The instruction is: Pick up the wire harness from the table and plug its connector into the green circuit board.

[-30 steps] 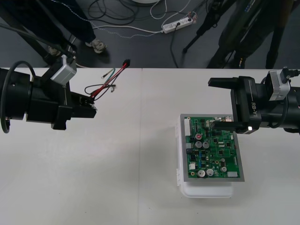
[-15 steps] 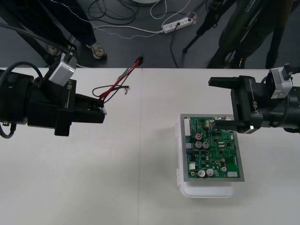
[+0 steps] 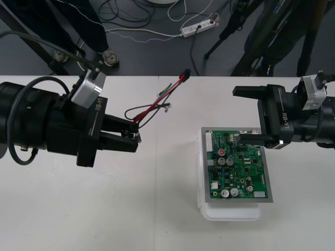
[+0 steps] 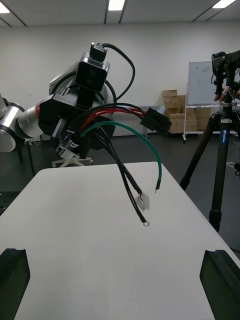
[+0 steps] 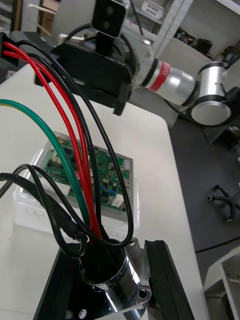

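Harness of thin red, black and green wires is sticking out of the left gripper, which is clamping the round metal socket with the flange. In the left wrist view that socket is sitting right between the two black fingers, with the wires sprouting out of it. So the jaws are closed on the socket end, not the plug end.

The bit that matters: the harness's long axis is running from those jaws diagonally toward the table's far edge, with the small black plug at the far tip. The green circuit board on its white base is lying off to the side of that line, toward the robot's right. That means the plug is pointing past the board rather than at it. I'm guessing the next move is calling for either a swing of the left wrist or a handover.

The right gripper is hovering over the board's far edge with its jaws standing wide apart, holding nothing. It's the arm nearer the board, and the plug is sitting roughly between the two grippers. In the right wrist view the wires are looking like they're up in the air above the light table, though how high the plug is riding I honestly can't say.
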{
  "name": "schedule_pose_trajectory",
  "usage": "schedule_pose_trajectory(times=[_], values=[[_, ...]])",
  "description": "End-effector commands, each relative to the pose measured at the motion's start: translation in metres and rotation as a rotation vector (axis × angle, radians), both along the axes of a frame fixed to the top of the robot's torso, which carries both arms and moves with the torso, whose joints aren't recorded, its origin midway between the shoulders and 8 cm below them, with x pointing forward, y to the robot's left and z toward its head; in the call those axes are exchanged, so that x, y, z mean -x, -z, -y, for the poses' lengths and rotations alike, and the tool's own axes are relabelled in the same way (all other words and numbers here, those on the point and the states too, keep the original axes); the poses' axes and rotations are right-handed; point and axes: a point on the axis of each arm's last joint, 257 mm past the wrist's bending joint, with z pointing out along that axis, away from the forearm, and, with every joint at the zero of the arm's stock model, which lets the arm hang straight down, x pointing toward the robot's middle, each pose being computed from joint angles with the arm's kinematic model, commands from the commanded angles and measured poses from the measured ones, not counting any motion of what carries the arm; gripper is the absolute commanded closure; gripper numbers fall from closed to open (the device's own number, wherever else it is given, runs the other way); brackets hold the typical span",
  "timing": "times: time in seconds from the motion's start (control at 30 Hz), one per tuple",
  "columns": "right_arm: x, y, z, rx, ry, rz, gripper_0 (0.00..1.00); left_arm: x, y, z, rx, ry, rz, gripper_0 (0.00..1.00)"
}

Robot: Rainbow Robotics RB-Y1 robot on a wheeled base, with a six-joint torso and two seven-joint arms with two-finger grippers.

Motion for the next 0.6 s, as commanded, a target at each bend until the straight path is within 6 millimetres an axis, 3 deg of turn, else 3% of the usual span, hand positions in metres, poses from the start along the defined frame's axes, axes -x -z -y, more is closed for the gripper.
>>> schedule_pose_trajectory(times=[0.03, 0.6], values=[[0.004, -0.013, -0.007, -0.018, -0.032, -0.004, 0.0, 0.038, -0.005, 0.025, 0.015, 0.178, 0.079, 1.0], [0.005, -0.011, -0.005, -0.017, -0.031, -0.023, 0.0, 0.091, -0.029, 0.04, 0.15, 0.371, 0.004, 1.0]])
